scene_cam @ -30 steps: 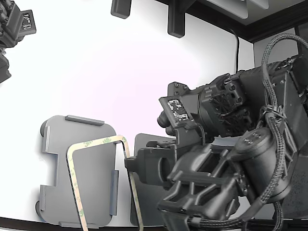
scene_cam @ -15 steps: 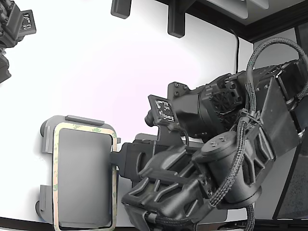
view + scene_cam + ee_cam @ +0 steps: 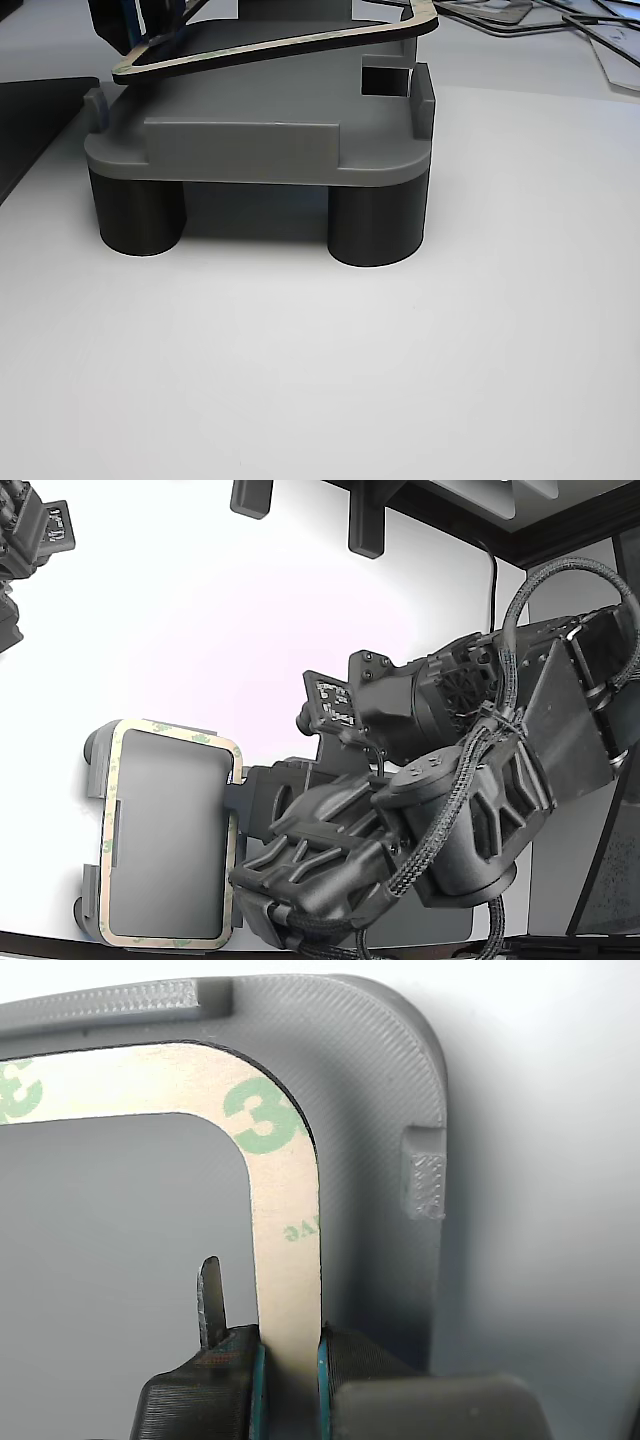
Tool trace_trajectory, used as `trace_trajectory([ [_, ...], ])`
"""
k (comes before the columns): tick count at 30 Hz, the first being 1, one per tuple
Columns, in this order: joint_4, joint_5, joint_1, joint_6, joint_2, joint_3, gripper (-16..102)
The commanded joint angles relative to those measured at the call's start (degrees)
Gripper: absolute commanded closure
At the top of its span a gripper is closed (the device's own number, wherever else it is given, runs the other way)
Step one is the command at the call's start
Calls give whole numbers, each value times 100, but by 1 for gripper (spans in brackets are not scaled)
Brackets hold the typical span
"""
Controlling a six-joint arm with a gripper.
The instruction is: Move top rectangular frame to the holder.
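One top rectangular frame (image 3: 168,835), pinched on one long side by the pincer (image 3: 290,1360), hovers tilted over one holder (image 3: 92,770) near the counter's (image 3: 200,620) front edge. Two round feet (image 3: 375,225) show beneath the holder.

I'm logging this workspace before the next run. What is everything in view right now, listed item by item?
rectangular frame: one, beige with faint green print, over the holder, one long side pinched in the gripper; the other view shows it tilted, not yet seated.
holder: one, light grey tray with raised edge tabs, on dark round feet, on the table at the exterior view's lower left.
dark grey mat: one, flat, mostly hidden under the arm.
table: one, white.
black brackets: two, at the table's far edge.
second arm: one, black, exterior view's upper left corner.
gripper: one, black with teal pads, shut on the frame.
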Motion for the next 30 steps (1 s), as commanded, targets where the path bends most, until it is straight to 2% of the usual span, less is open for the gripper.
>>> trace_trajectory([
  [1, 26, -44, -88, 26, 114, -79, 96],
  [20, -448, -114, -97, 9, 176, 431, 96],
  [26, -554, -132, -97, -26, 264, 571, 87],
  [28, -545, -141, -97, -53, 290, 571, 76],
  [30, -483, -149, -97, -70, 290, 527, 71],
])
